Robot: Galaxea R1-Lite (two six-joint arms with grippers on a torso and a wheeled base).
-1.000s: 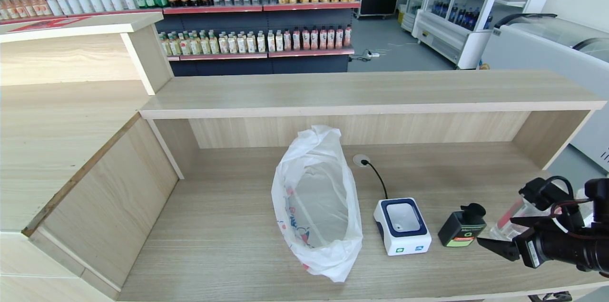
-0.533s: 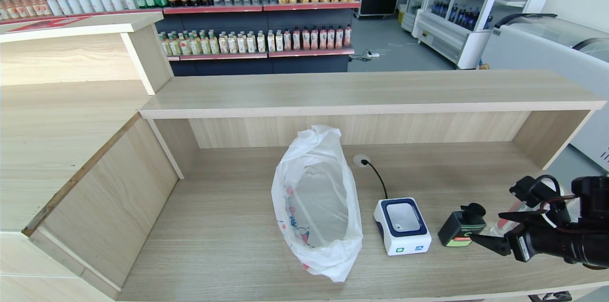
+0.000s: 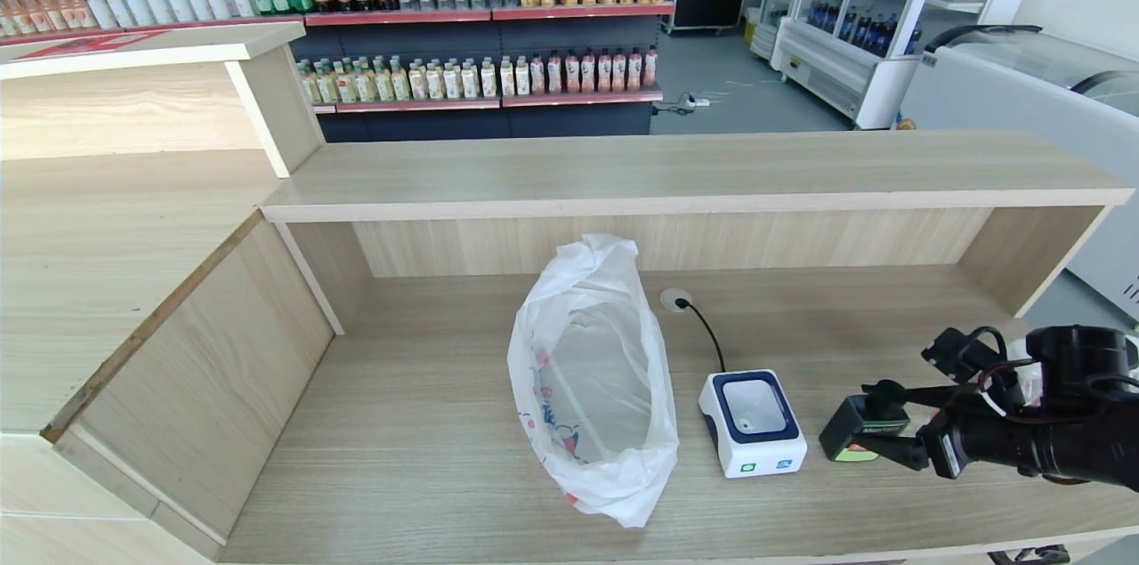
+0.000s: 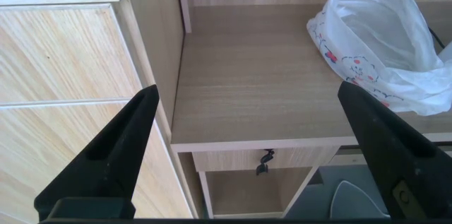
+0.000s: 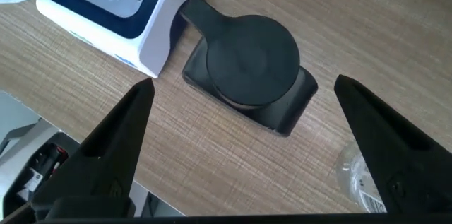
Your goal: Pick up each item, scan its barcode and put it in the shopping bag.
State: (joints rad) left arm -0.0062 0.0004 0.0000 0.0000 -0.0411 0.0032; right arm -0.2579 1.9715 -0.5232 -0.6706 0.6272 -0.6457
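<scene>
A squat black bottle (image 3: 852,431) with a green label and a black spouted cap stands on the wooden counter just right of the white-and-blue barcode scanner (image 3: 752,423). My right gripper (image 3: 881,419) is open, with one finger on each side of the bottle and not closed on it. From the right wrist view I look down on the bottle's cap (image 5: 251,58) between the spread fingers (image 5: 113,153), with the scanner (image 5: 120,5) beside it. The white shopping bag (image 3: 592,378) lies open left of the scanner. My left gripper (image 4: 248,88) hangs open and empty off the counter's front edge, near the bag (image 4: 381,33).
A clear plastic bottle (image 5: 357,174) lies close beside the black one, under my right arm. A black cable (image 3: 707,334) runs from the scanner to a grommet at the back. A raised ledge (image 3: 694,169) bounds the counter behind and a wooden side wall (image 3: 205,369) on the left.
My right gripper has moved left along the counter, and its open fingers now straddle the black bottle. The arm now covers the clear bottle in the head view.
</scene>
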